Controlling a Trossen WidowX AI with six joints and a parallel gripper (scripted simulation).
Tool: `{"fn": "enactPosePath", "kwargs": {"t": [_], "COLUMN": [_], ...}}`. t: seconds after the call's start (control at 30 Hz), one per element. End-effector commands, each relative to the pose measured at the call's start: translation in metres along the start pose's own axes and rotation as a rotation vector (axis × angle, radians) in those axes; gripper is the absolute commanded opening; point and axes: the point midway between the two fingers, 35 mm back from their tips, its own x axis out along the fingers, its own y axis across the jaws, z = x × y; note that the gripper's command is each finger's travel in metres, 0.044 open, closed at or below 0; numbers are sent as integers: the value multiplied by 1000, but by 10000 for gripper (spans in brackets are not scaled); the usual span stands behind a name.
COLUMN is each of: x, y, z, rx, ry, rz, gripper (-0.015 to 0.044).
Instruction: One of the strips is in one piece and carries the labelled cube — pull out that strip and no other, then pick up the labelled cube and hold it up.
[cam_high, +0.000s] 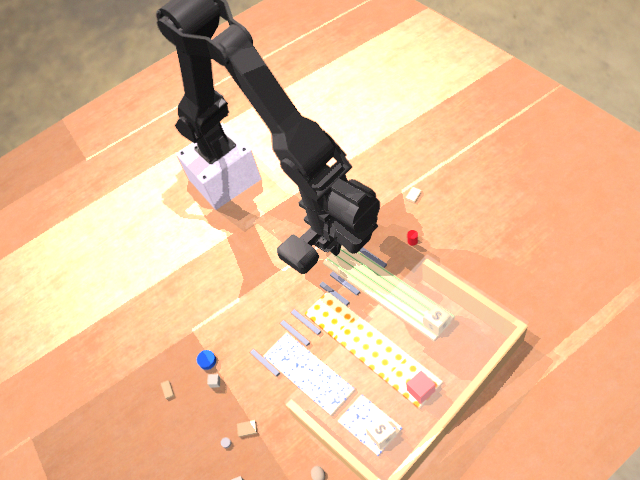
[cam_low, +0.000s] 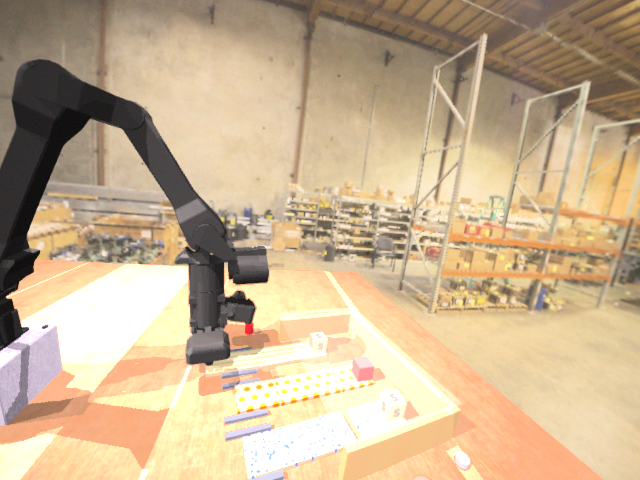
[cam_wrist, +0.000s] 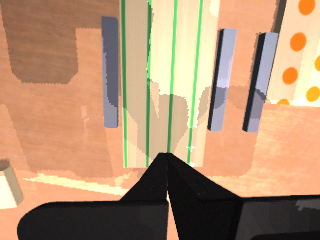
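The green-striped strip is in one piece and carries a cream cube marked S at its far end. My gripper is low at the strip's near end, shut on its edge; that end lies past the grey bars towards me. The orange-dotted strip carries a pink cube. The blue-speckled strip is in two pieces, and the far piece bears a second S cube.
A low cream wall fences the far ends of the strips. Pairs of grey bars flank each strip's near end. A red cylinder, a blue disc and small loose blocks lie about. The arm's base stands behind.
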Motion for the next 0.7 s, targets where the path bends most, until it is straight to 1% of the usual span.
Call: {"fn": "enactPosePath", "kwargs": {"t": [0.0, 0.67], "x": [6, 7], "y": [1, 2], "z": [-16, -41], "rx": [-2, -2], "ry": [35, 37], "rz": [3, 3], "gripper": [0, 0]}}
